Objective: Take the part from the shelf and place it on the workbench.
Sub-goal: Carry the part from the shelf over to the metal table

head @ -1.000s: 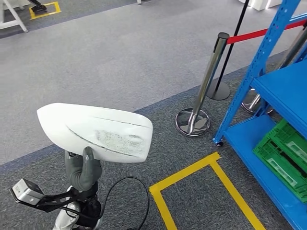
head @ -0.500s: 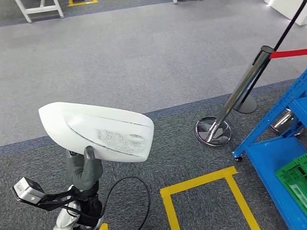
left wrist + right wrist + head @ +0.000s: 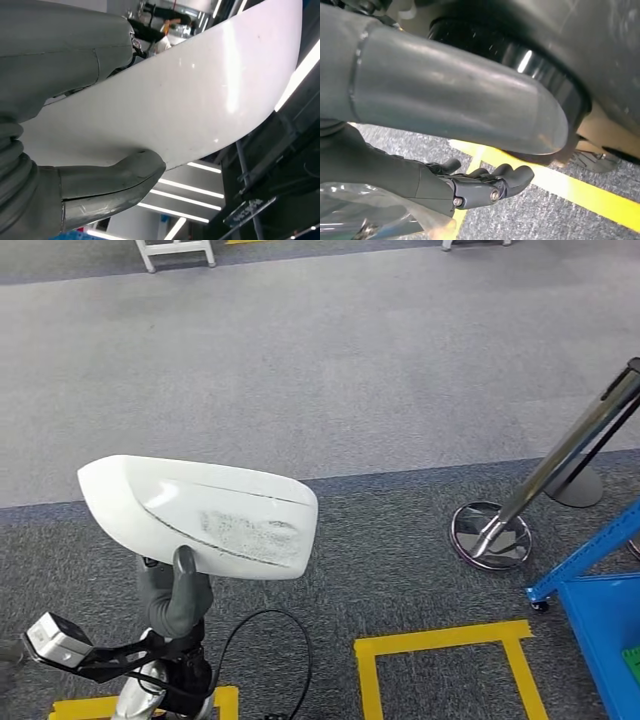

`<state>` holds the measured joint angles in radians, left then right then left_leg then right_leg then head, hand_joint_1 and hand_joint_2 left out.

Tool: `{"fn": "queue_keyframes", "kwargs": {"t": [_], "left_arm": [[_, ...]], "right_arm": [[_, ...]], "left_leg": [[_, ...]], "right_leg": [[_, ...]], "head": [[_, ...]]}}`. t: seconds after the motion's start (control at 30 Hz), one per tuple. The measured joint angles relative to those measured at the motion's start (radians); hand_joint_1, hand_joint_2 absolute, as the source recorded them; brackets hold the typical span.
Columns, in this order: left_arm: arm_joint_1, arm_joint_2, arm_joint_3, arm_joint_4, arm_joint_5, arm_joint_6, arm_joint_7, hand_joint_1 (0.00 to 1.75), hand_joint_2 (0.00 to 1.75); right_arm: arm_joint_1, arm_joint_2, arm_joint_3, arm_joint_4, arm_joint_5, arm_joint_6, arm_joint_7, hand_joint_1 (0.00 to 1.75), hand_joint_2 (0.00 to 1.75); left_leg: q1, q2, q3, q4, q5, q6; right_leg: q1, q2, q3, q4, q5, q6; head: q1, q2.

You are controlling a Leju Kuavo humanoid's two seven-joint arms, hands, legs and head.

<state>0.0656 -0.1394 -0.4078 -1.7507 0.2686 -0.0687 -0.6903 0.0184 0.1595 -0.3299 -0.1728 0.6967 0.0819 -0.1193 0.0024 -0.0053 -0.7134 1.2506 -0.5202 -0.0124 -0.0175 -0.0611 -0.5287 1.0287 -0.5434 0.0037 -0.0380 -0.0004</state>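
The left hand (image 3: 175, 595), matte grey with a thick thumb and a ribbed cover at the wrist, gripped the part (image 3: 200, 514) from beneath: in the left wrist view the thumb (image 3: 113, 177) lay against one face of the shell and the rest of the hand (image 3: 60, 55) pressed the opposite face, so the part sat clamped between them. The part was a long, smooth white shell, glossy, rounded at its left end and blunter at its right, with a dull scuffed patch on the near face. It was held up at the near left, above speckled dark grey carpet (image 3: 377, 540). The right hand (image 3: 478, 185) hung over the carpet, dark fingers (image 3: 512, 176) lying loosely together and holding nothing. Yellow tape (image 3: 445, 640) marked a square on the floor. At the far right stood a polished chrome stanchion (image 3: 528, 495) and a blue shelf (image 3: 596, 615).
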Motion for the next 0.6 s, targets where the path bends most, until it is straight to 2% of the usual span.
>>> {"fn": "queue_keyframes", "kwargs": {"t": [0.07, 0.13, 0.2, 0.23, 0.3, 0.33, 0.37, 0.4, 0.43, 0.47, 0.5, 0.53, 0.57, 0.6], "left_arm": [[0.001, 0.000, 0.000, -0.001, -0.011, 0.018, -0.003, 1.75, 1.75], [0.007, 0.000, 0.002, -0.005, -0.024, 0.036, -0.006, 1.75, 1.75], [0.020, -0.002, 0.005, -0.012, -0.032, 0.041, -0.009, 1.75, 1.75], [0.027, -0.003, 0.007, -0.016, -0.035, 0.042, -0.010, 1.75, 1.75], [0.034, -0.007, 0.011, -0.024, -0.039, 0.043, -0.012, 1.75, 1.75], [0.037, -0.010, 0.013, -0.026, -0.039, 0.043, -0.012, 1.75, 1.75], [0.038, -0.012, 0.015, -0.027, -0.038, 0.044, -0.013, 1.75, 1.75], [0.041, -0.013, 0.017, -0.028, -0.037, 0.045, -0.013, 1.75, 1.75], [0.043, -0.014, 0.019, -0.028, -0.036, 0.047, -0.013, 1.75, 1.75], [0.045, -0.014, 0.021, -0.028, -0.037, 0.049, -0.013, 1.75, 1.75], [0.046, -0.014, 0.023, -0.028, -0.040, 0.051, -0.013, 1.75, 1.75], [0.046, -0.014, 0.025, -0.028, -0.043, 0.052, -0.013, 1.75, 1.75], [0.046, -0.014, 0.026, -0.028, -0.048, 0.054, -0.013, 1.75, 1.75], [0.046, -0.014, 0.027, -0.029, -0.051, 0.055, -0.013, 1.75, 1.75]], "right_arm": [[-0.001, 0.006, 0.006, 0.000, 0.011, -0.006, 0.011, 0.00, 0.00], [-0.002, 0.025, 0.015, 0.000, 0.027, -0.028, 0.039, 0.00, 0.00], [-0.007, 0.044, 0.022, 0.000, 0.039, -0.052, 0.066, 0.00, 0.00], [-0.009, 0.050, 0.024, 0.000, 0.043, -0.059, 0.073, 0.00, 0.00], [-0.016, 0.054, 0.031, -0.002, 0.049, -0.062, 0.077, 0.00, 0.00], [-0.018, 0.055, 0.034, -0.002, 0.052, -0.062, 0.076, 0.00, 0.00], [-0.020, 0.056, 0.037, -0.002, 0.053, -0.062, 0.074, 0.00, 0.00], [-0.022, 0.056, 0.039, -0.002, 0.054, -0.061, 0.074, 0.00, 0.00], [-0.024, 0.056, 0.040, -0.002, 0.055, -0.060, 0.073, 0.00, 0.00], [-0.026, 0.056, 0.041, -0.002, 0.056, -0.059, 0.073, 0.00, 0.00], [-0.028, 0.056, 0.042, -0.002, 0.057, -0.058, 0.074, 0.00, 0.00], [-0.029, 0.056, 0.043, -0.003, 0.059, -0.057, 0.075, 0.00, 0.00], [-0.029, 0.056, 0.045, -0.002, 0.061, -0.055, 0.075, 0.00, 0.00], [-0.029, 0.056, 0.047, -0.002, 0.063, -0.053, 0.074, 0.00, 0.00]], "left_leg": [[-0.008, 0.039, 0.066, -0.130, 0.056, 0.009], [-0.019, 0.070, 0.100, -0.199, 0.066, 0.019], [-0.022, 0.059, 0.101, -0.210, 0.060, 0.027], [-0.021, 0.047, 0.105, -0.216, 0.062, 0.032], [-0.014, 0.027, 0.113, -0.228, 0.065, 0.042], [-0.011, 0.017, 0.116, -0.231, 0.066, 0.046], [-0.010, 0.006, 0.116, -0.231, 0.065, 0.049], [-0.010, -0.008, 0.117, -0.231, 0.065, 0.051], [-0.011, -0.022, 0.118, -0.231, 0.064, 0.051], [-0.010, -0.038, 0.120, -0.230, 0.064, 0.051], [-0.009, -0.054, 0.123, -0.229, 0.063, 0.049], [-0.008, -0.070, 0.125, -0.228, 0.061, 0.046], [-0.008, -0.085, 0.126, -0.223, 0.058, 0.042], [-0.007, -0.098, 0.123, -0.218, 0.056, 0.037]], "right_leg": [[0.003, -0.022, 0.010, 0.000, -0.009, 0.006], [0.007, -0.040, 0.016, -0.002, -0.017, 0.015], [0.009, -0.060, 0.024, -0.007, -0.020, 0.023], [0.008, -0.056, 0.025, -0.005, -0.026, 0.027], [0.007, -0.009, 0.003, 0.043, -0.058, 0.033], [0.006, 0.024, -0.027, 0.099, -0.085, 0.034], [0.006, 0.046, -0.065, 0.169, -0.112, 0.034], [0.007, 0.056, -0.103, 0.232, -0.129, 0.035], [0.007, 0.060, -0.130, 0.270, -0.130, 0.036], [0.007, 0.061, -0.139, 0.270, -0.110, 0.036], [0.005, 0.064, -0.128, 0.230, -0.072, 0.037], [0.002, 0.077, -0.104, 0.164, -0.027, 0.038], [-0.002, 0.102, -0.079, 0.100, 0.004, 0.040], [-0.006, 0.125, -0.056, 0.050, 0.022, 0.040]], "head": [[0.000, 0.000], [0.001, 0.000], [0.002, 0.000], [0.004, 0.000], [0.009, 0.000], [0.012, 0.000], [0.015, 0.000], [0.017, 0.000], [0.016, 0.000], [0.016, 0.000], [0.017, 0.000], [0.017, 0.000], [0.017, 0.000], [0.017, 0.000]]}}
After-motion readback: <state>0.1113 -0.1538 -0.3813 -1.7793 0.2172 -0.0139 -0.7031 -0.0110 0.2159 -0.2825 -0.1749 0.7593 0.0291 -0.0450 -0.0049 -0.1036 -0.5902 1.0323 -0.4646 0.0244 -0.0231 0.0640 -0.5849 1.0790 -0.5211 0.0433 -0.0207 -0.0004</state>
